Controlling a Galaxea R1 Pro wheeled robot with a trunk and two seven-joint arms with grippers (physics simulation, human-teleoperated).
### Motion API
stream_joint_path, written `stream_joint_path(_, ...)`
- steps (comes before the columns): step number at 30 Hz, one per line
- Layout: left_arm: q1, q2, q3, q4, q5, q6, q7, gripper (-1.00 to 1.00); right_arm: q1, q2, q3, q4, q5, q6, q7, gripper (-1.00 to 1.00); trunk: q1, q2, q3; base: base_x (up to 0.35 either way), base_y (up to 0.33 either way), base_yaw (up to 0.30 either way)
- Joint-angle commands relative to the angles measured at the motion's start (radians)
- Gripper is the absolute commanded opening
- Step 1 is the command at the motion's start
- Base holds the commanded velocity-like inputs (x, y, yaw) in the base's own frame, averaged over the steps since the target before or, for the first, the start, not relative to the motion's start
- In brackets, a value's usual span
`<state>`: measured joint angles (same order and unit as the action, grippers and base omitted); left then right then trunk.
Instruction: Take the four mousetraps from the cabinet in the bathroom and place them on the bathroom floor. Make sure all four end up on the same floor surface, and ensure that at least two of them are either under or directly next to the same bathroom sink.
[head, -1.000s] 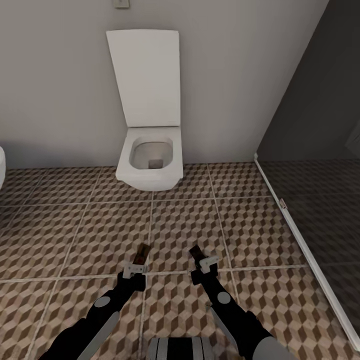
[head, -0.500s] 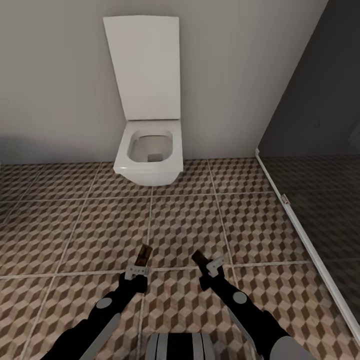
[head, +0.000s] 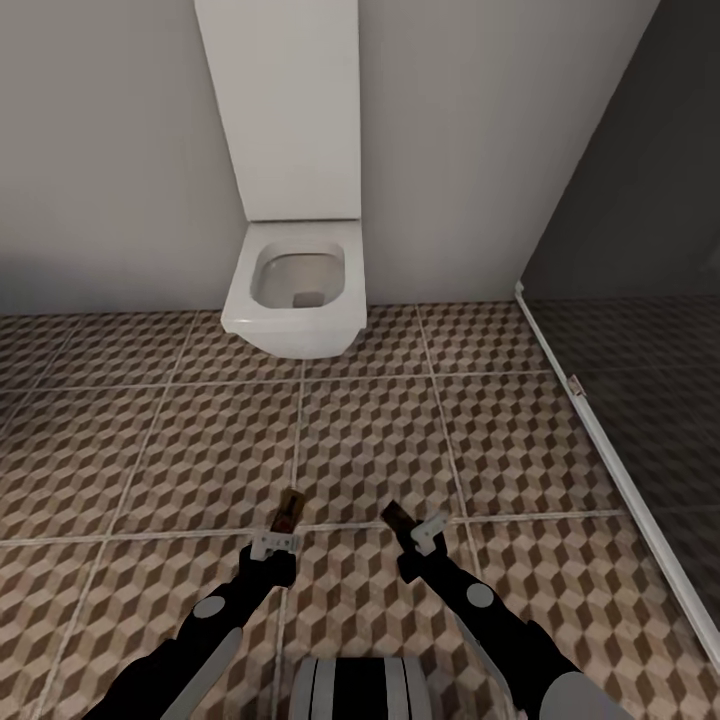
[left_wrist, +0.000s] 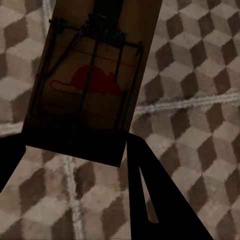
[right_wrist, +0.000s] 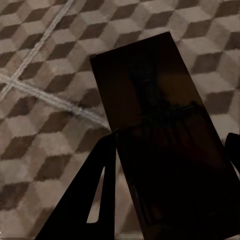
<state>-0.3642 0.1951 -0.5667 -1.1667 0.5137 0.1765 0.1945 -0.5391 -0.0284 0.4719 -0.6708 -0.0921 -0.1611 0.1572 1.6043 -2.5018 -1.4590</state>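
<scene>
One mousetrap (head: 289, 511) is clamped in the left gripper (head: 275, 543), another (head: 396, 516) in the right gripper (head: 428, 530), both held over the bathroom floor (head: 140, 450). The toilet (head: 295, 290) is framed nearer than before (torso leaning); the sink is yet to be found.

Head view: looking forward and down from above both dark arms, across cube-patterned brown and beige floor tiles (head: 380, 440) toward a white wall-hung toilet (head: 296, 290) against a pale wall. Left wrist view: very close, aimed along black fingers (left_wrist: 160, 200) down at those tiles, with a tan wooden mousetrap bearing a red mouse print (left_wrist: 95, 80) just ahead. Right wrist view: equally close, facing the same tiled floor past a dark shadowed flat mousetrap (right_wrist: 160, 130). Shared by all three: the patterned floor.
</scene>
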Motion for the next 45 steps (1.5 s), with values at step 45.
stream_joint_path(45,-0.001,0.004,-0.005,-0.044,0.005,0.007,0.01,-1.0,-0.001,0.002,0.007,-0.018,-0.008,-0.001,-0.001,-1.0,0.002,-0.002,-0.024,0.113,0.062,0.0)
